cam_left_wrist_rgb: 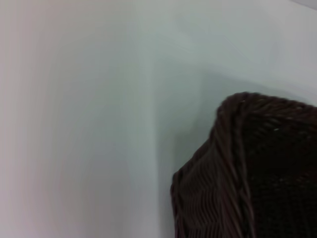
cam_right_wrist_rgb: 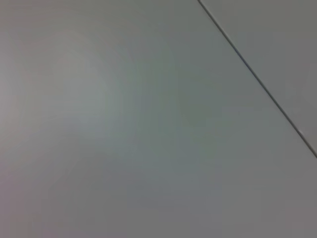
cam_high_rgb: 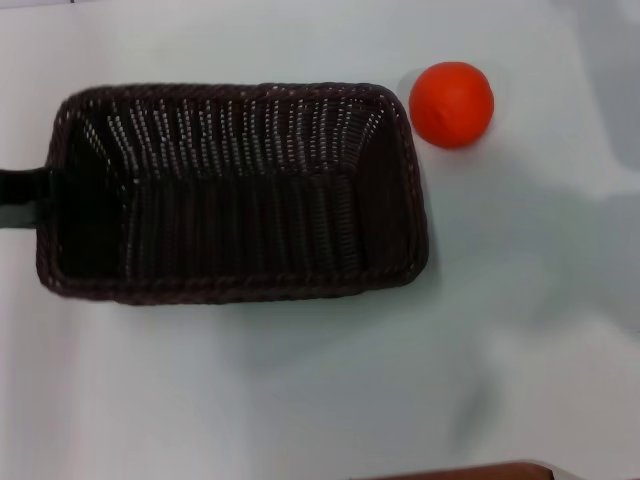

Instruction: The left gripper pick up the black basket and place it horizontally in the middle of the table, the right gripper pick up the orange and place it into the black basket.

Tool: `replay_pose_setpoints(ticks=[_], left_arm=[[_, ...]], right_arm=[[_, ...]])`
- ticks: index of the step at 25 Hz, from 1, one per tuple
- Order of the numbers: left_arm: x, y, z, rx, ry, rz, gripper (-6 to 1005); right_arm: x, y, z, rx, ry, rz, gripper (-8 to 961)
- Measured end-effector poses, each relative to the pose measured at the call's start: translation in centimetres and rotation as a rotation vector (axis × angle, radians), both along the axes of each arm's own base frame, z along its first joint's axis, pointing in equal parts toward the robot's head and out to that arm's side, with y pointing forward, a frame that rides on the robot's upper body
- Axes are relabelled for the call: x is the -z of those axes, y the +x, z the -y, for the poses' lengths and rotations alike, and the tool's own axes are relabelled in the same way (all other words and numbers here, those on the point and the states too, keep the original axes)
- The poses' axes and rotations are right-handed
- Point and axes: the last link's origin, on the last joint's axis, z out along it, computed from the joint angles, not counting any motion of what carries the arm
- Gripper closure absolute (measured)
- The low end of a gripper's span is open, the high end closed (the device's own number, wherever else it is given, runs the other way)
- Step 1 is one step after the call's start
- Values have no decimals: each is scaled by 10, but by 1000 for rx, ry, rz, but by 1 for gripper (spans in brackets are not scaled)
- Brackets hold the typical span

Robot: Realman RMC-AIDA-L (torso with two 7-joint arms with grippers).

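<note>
Basket lying long-axis crosswise on tabletop, left tool at its left short end, grip unreadable; orange just off far right corner, right tool unseen.

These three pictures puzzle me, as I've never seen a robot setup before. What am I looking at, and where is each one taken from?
This is a two-armed robot with a camera on its head and one on each wrist. The head view looks down on a pale table. On it lies a black basket, wide side across, empty inside. An orange sits on the table just beyond the basket's far right corner, apart from it. The dark bar at the basket's left end is the left gripper; it meets the basket's rim, but whether it is clamped on it cannot be seen. The left wrist view shows one corner of the same basket up close. The right wrist view shows only bare table; the right gripper appears nowhere.
</note>
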Motion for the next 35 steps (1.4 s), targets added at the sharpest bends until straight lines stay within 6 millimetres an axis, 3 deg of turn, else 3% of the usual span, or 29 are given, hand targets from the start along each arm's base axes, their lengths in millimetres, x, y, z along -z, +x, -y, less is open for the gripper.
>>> replay_pose_setpoints(ticks=[3, 11, 14, 20, 23, 29, 35], left_arm=[[0, -6, 3, -18, 8, 7, 725], [-9, -10, 8, -3, 50, 74, 561], [-23, -12, 10, 17, 75, 129, 500], [-57, -16, 19, 70, 125, 218, 270], [-80, -26, 22, 179, 253, 306, 236], [-82, -55, 26, 340, 456, 485, 220], [-78, -85, 35, 483, 693, 482, 222]], right_arm=[[3, -2, -1, -9, -12, 5, 19], [7, -7, -2, -33, -41, 21, 19], [10, -10, -3, -49, -57, 19, 20], [16, -19, -3, -130, -137, 0, 20], [20, -28, -3, -192, -211, 26, 20], [19, -42, 4, -310, -419, 65, 21], [5, -54, 4, -284, -697, 110, 21]])
